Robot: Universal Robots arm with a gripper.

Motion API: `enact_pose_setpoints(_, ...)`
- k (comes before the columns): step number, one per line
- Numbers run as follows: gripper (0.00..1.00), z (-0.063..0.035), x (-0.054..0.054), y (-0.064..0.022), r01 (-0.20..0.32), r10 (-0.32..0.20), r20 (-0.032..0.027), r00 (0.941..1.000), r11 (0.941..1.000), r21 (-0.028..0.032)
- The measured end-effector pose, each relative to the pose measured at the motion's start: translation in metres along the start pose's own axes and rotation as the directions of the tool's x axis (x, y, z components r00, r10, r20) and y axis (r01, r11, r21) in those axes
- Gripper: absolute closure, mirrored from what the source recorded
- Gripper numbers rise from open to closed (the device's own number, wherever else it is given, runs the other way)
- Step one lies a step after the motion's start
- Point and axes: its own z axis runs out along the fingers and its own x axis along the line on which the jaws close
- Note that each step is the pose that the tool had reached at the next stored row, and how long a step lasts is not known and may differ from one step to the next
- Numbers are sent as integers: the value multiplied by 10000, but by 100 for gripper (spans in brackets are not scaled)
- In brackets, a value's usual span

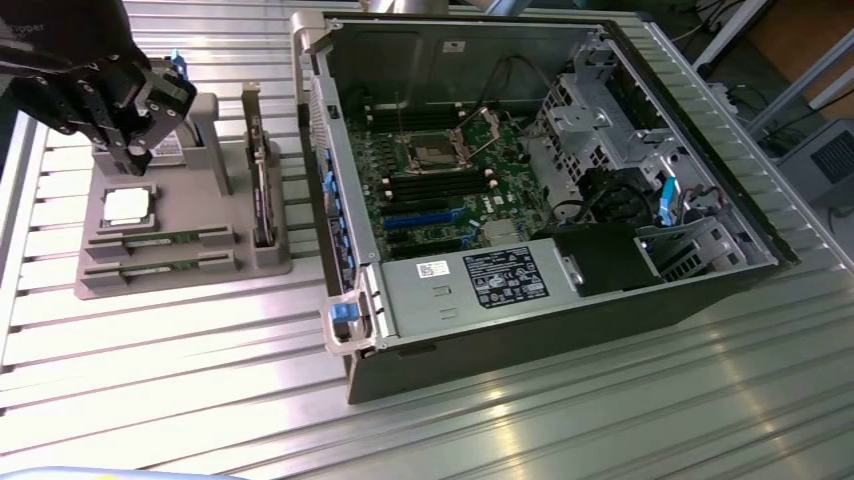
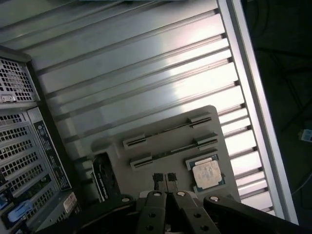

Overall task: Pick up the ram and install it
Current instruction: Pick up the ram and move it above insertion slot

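Observation:
Two ram sticks (image 1: 160, 242) (image 1: 166, 266) lie edge-up in the slots of a grey holder tray (image 1: 94, 285) at the exterior view's left. In the wrist view they are thin lines between end clips (image 2: 168, 130) (image 2: 173, 150). My gripper (image 1: 135, 166) hangs above the far end of that tray, just beyond the square silver processor chip (image 1: 127, 205). Its fingers (image 2: 158, 179) are shut with nothing between them, and the gripper (image 2: 165, 179) stands apart from both sticks.
A dark expansion card (image 1: 262, 195) stands upright on the tray's right side. The open computer case (image 1: 534, 150) lies at the exterior view's right, its motherboard with dark memory slots (image 1: 434, 187) exposed. Ribbed metal tabletop (image 1: 200, 380) surrounds both.

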Motion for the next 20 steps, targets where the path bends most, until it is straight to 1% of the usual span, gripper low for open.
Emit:
enact_pose_setpoints(2,90,1,0,0,363,-363,14,9993,9993,-11)
enact_pose_setpoints(5,90,1,0,0,745,-745,30,9972,9972,-22)
enact_pose_setpoints(7,90,2,0,0,1074,-1074,44,9942,9942,-31)
enact_pose_setpoints(10,90,2,0,0,1366,-1366,56,9906,9906,-39)
enact_pose_setpoints(14,90,3,0,0,1965,-1965,83,9805,9805,-53)
enact_pose_setpoints(17,90,5,0,0,2398,-2397,102,9708,9708,-62)
enact_pose_setpoints(19,90,5,0,0,2684,-2684,116,9632,9633,-68)
enact_pose_setpoints(20,90,5,0,0,2765,-2764,120,9610,9610,-70)
